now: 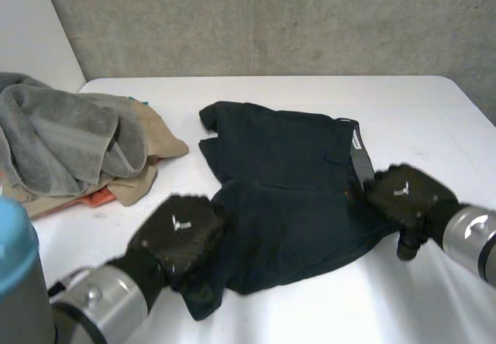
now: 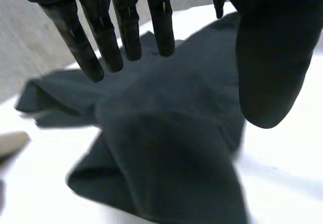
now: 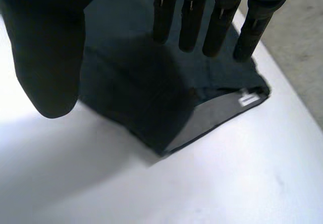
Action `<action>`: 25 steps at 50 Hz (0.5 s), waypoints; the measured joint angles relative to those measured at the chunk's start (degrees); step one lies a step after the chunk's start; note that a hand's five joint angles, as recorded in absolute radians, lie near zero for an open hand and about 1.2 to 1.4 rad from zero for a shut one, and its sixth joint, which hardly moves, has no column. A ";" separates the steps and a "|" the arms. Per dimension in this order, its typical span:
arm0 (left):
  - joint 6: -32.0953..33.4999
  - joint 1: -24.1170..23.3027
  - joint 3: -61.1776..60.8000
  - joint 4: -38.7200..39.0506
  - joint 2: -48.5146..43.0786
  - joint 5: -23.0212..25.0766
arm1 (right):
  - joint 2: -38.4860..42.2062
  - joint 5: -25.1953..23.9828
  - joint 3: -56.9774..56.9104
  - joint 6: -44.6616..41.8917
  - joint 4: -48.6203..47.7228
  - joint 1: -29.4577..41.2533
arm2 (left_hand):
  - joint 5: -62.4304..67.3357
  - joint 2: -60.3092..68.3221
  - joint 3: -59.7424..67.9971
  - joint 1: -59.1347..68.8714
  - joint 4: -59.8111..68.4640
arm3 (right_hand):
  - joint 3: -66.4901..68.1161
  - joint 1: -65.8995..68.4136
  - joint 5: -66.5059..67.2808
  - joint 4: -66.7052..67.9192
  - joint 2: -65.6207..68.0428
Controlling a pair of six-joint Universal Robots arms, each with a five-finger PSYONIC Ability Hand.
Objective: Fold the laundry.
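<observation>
Head view, and poster one kicks off: big white table (image 1: 310,88), with a dark navy pair of cotton shorts (image 1: 287,197) spread around the middle. At the robot's left there's a loose heap: a rumpled grey towel (image 1: 62,139) on a tan cloth (image 1: 159,139), with a scrap of orange fabric (image 1: 97,199) poking out underneath. The heap sits straight on the tabletop, close to the shorts but not touching them.

Poster two: ok, so which way do the shorts lie, and who's nearer?

Poster one: the long axis looks to run across the table. The waistband end is toward the robot's right, with its grey lining (image 1: 359,158) turned up, and the legs are toward its left. The black left hand (image 1: 178,235) is on the near leg corner and the black right hand (image 1: 407,197) is at the waistband edge. So each hand has its own end and the cloth lies inward from both.

Poster two: is either one gripping?

Poster one: nope. In the left wrist view the fingers (image 2: 106,42) are straight, the thumb is held apart and nothing is pinched, with the cloth right under the fingertips. The right wrist view is the same deal: straight fingers (image 3: 189,22) over the turned-up corner, near a small white label (image 3: 248,99). Can't tell if either one actually touches the fabric. Best guess is each hand has to pinch its edge before one end can go over the other.
</observation>
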 measured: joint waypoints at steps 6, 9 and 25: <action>-3.96 -0.32 -4.17 6.47 -2.08 -0.21 | 0.39 -4.88 7.00 -0.80 -7.99 -3.21 | 0.19 0.02 0.02 0.00 0.06 | 7.03 7.22 6.79 6.94 7.72; -4.44 -0.21 -4.93 9.89 -3.93 -0.64 | 0.77 -7.01 8.63 -0.48 -11.37 -4.75 | 0.21 0.03 0.04 0.00 0.12 | 7.32 7.22 7.05 7.02 7.81; -3.36 -0.13 -2.46 15.15 -16.83 -7.96 | 11.62 -9.02 7.68 0.41 -25.83 -5.76 | 5.57 4.67 4.77 5.38 5.22 | 17.02 16.67 16.47 16.78 17.91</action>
